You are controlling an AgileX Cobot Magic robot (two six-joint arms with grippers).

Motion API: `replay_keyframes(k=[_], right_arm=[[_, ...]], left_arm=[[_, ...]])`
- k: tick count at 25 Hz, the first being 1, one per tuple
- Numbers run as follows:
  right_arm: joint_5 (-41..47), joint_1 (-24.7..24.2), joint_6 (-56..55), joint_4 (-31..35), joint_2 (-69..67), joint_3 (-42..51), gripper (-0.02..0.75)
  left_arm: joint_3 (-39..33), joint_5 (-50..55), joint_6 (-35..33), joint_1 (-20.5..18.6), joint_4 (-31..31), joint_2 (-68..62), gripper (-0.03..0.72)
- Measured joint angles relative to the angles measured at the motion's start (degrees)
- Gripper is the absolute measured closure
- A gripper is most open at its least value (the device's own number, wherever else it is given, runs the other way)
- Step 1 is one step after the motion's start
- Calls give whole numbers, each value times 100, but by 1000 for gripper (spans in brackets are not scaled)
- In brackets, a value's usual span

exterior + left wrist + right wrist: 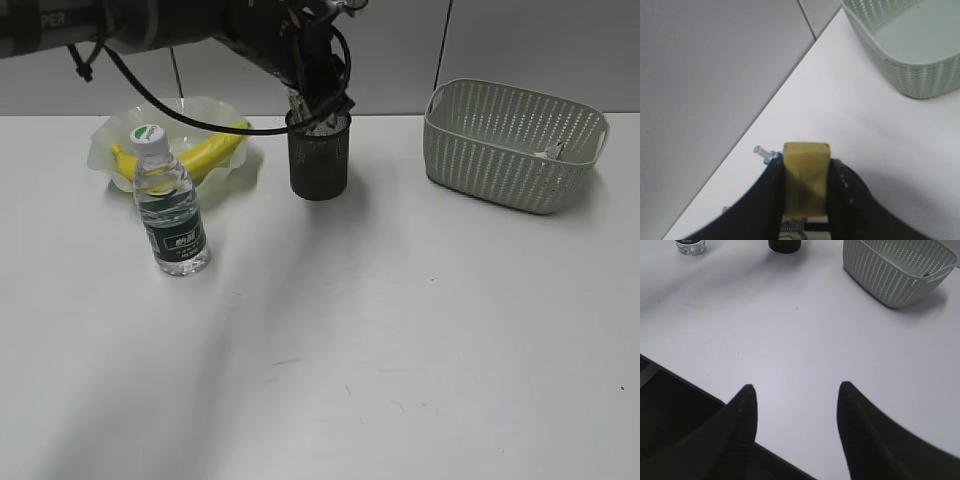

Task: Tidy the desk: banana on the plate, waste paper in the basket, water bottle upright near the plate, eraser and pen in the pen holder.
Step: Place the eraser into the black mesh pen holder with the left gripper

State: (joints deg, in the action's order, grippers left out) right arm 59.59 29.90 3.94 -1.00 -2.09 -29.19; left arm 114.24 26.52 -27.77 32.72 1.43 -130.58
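The left gripper (805, 187) was clamped on the eraser (805, 182) — a dull yellow block pinched between the two dark fingers (771, 200) with its top end standing proud of them — and in the exterior view that arm reached across to hang directly above the pen holder (319, 155), the black mesh cup standing near the back edge of the desk (400, 350). A clear-tipped pen (764, 153) showed just beside the eraser in the left wrist view, apparently already in the cup. The rest looked settled: the banana (205, 152) lay in the plate (110, 145), the water bottle (170, 205) stood upright just in front of it, and a scrap of waste paper (553, 152) showed inside the basket (515, 145). The right gripper (796, 390) hovered over bare desk well clear of everything, fingers spread and holding nothing. So the step in hand was judged to be the drop of the eraser, probably the last one. To do it well, the block should be centred over the mouth (not over the rim, where it could catch and tip out), lowered a little past the pen, and only then released — a narrow opening leaves little room for drift.
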Motion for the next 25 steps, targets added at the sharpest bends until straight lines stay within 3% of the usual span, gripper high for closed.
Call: replay_keyframes(k=[17, 23, 25], right_arm=[[0, 0, 0, 0, 0, 0, 322], [0, 0, 0, 0, 0, 0, 322], [-1, 0, 0, 0, 0, 0, 322]], left_arm=[[0, -101, 1, -84, -203, -531, 490], [0, 11, 1, -84, -249, -406, 257], [0, 53, 1, -84, -255, -310, 225]])
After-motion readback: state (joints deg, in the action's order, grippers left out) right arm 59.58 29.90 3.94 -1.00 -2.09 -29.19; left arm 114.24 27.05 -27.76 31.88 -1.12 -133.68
